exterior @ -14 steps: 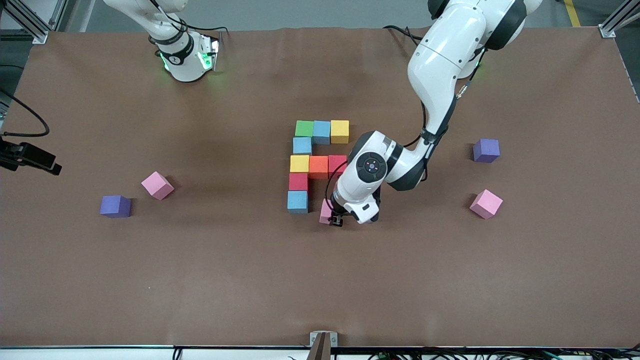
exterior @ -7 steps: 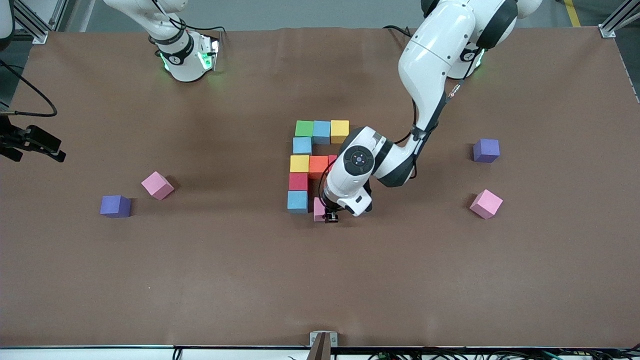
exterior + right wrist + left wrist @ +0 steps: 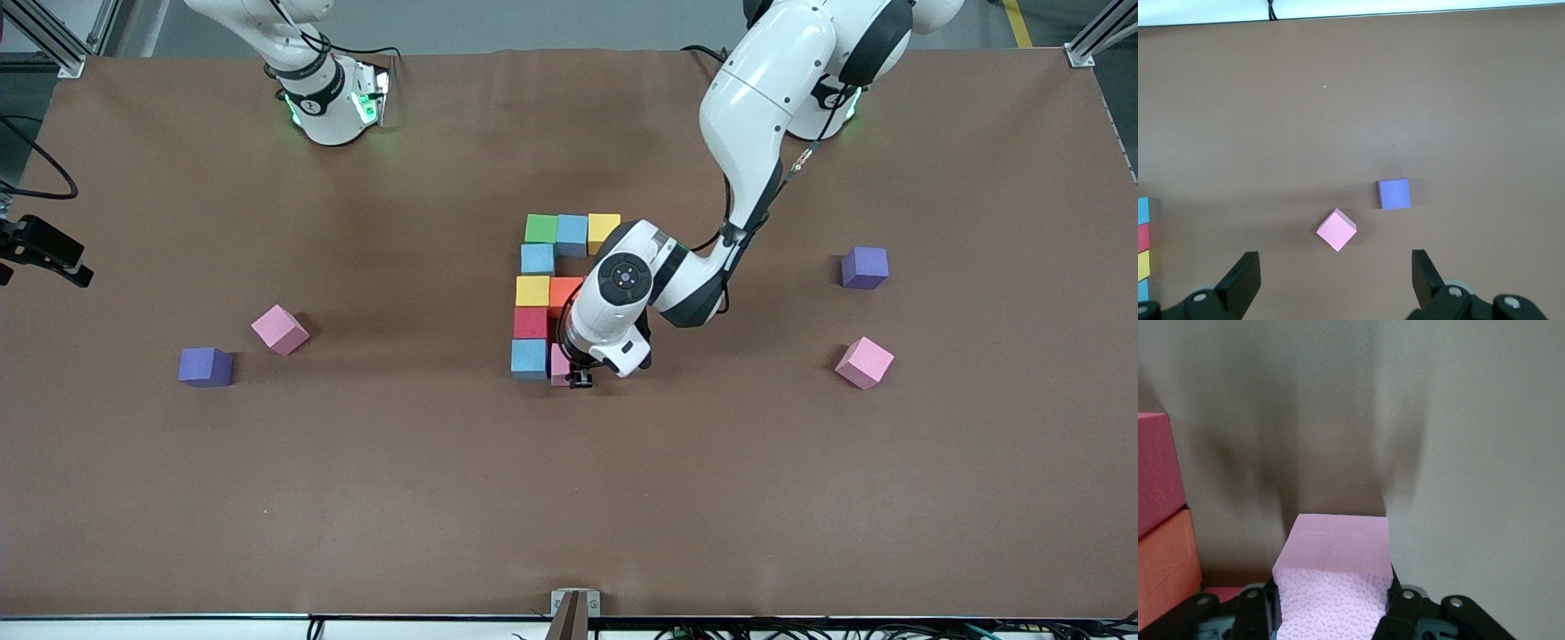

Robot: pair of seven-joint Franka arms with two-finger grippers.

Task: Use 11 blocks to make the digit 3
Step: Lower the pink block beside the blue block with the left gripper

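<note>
Several blocks lie in a figure mid-table: green (image 3: 540, 228), light blue (image 3: 572, 234) and yellow (image 3: 603, 229) in the farthest row, then light blue (image 3: 537, 259), yellow (image 3: 532, 291), orange (image 3: 563, 292), red (image 3: 530, 323) and light blue (image 3: 529, 358). My left gripper (image 3: 576, 378) is shut on a pink block (image 3: 560, 364) (image 3: 1335, 577), held low right beside the nearest light blue block. The red (image 3: 1155, 470) and orange (image 3: 1165, 560) blocks show beside it. My right gripper (image 3: 1335, 277) hangs open and empty, high over a loose pink block (image 3: 1336, 229).
Loose pink blocks lie toward the right arm's end (image 3: 280, 329) and toward the left arm's end (image 3: 864, 362). A purple cube lies near each of them (image 3: 205, 366) (image 3: 864, 268). The left forearm (image 3: 622, 293) hangs over part of the figure's middle row.
My left gripper has carried the pink block toward the right arm's end, from apart to right beside the nearest light blue block. The other blocks have not moved.
</note>
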